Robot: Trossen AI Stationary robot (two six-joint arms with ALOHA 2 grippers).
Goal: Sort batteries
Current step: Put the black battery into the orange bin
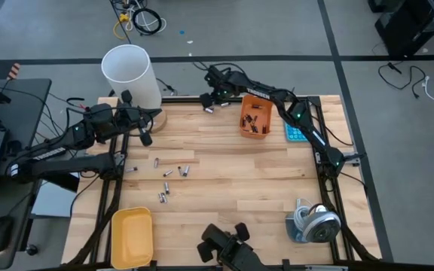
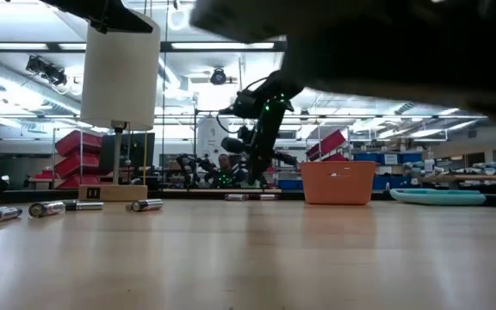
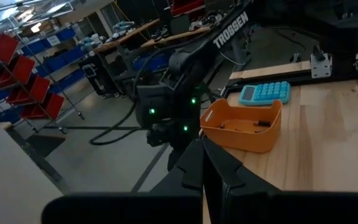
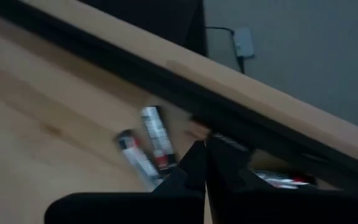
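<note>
Wooden worktop point(image 1: 224, 181): right gripper point(image 1: 212, 103) closed, empty, at far edge; batteries point(image 4: 149, 146) just ahead, lying flat. Left gripper point(image 1: 143, 134) closed, farther.

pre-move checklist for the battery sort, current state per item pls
1. Right tool at the far table edge, shut, nothing seen held: ok.
2. Pick targets for it: two batteries lie on the wood just ahead of its fingers, side by side: ok.
3. Left tool shut, beside the white cylinder, apart from the loose batteries mid-table: ok.
4. Orange bin upright near the blue calculator, some batteries already inside: ok.
5. Yellow tray at the near edge, empty.
6. Cell type of the two targets: cannot tell.
</note>
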